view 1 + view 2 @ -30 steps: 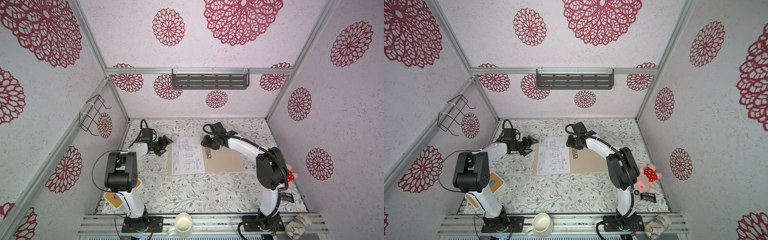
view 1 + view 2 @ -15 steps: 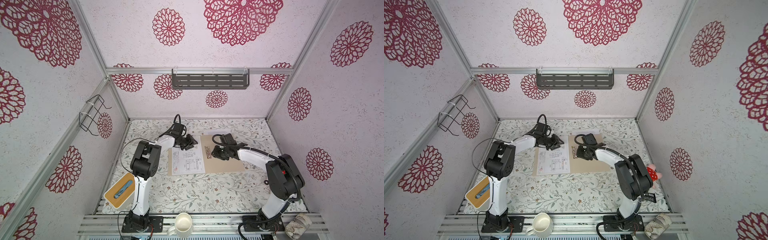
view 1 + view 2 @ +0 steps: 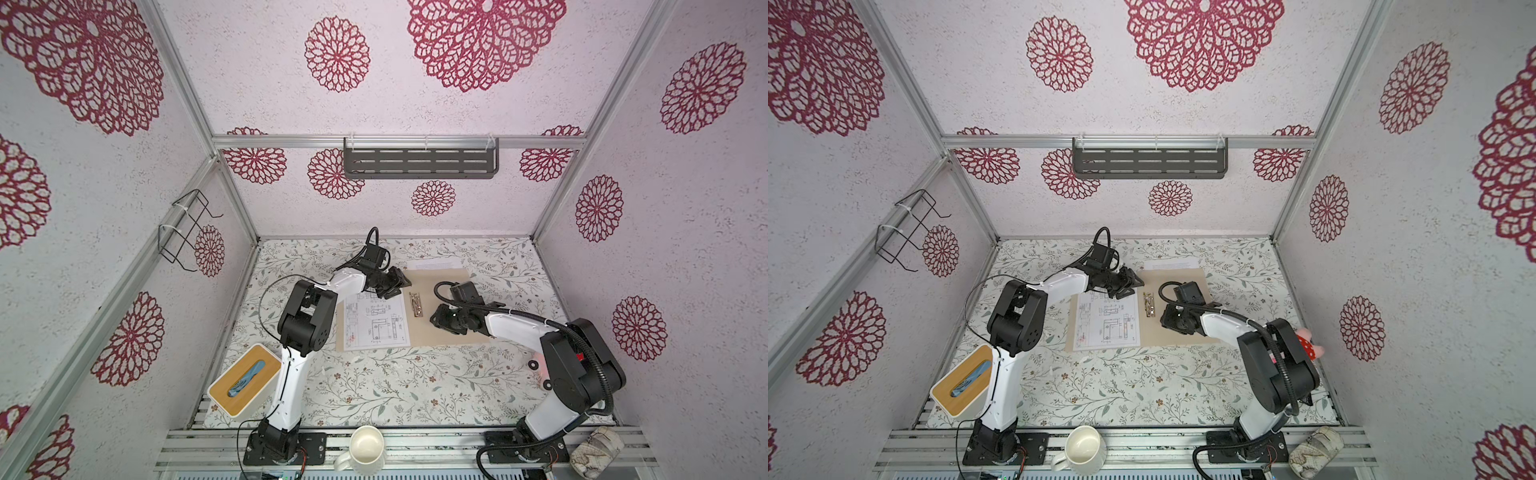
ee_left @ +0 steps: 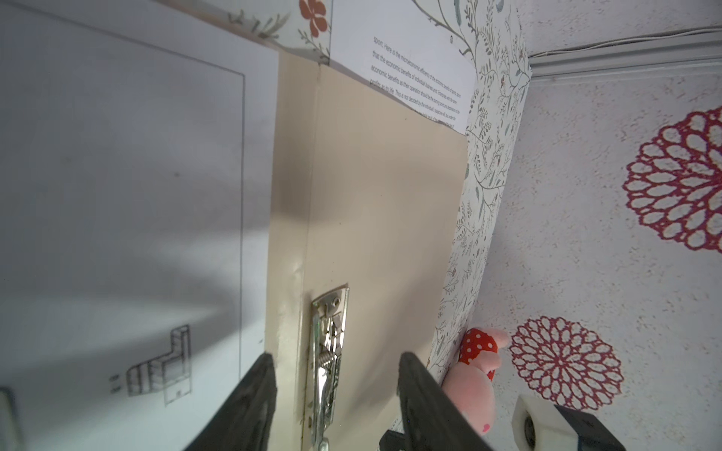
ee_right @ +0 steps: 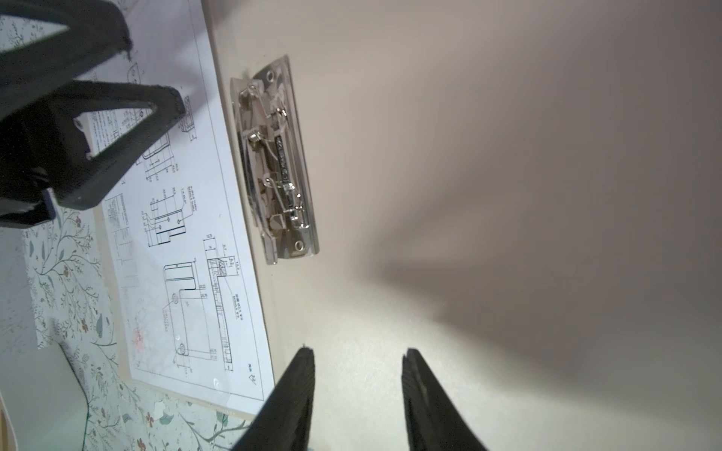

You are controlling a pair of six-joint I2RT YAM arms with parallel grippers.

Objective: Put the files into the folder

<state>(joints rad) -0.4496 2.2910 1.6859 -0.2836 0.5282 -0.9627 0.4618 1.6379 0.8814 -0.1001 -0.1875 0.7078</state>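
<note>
Left claw is released, jaws apart with nothing between them, hovering over the far corner of the drawing sheet next to the spine of the folder. Right claw is also released and empty, low over the folder's right flap, just beside the metal clip. The folder lies opened flat on the desk, likely so sheets can be laid in. The drawing sheet already rests on its left flap, inside the outline, not under the clip. The text sheet only pokes out past the far edge of the right flap, apparently underneath it, so it probably needs pulling out. Both claws sit close to the clip, which looks like staging for the clip or that hidden sheet; I can't tell which. Versus a second ago, the left claw was off the folder over the desk on the left and has crossed to the spine side. The right claw was at the far end of the spine and has drawn back toward the front. Folder and drawing sheet haven't shifted.
</note>
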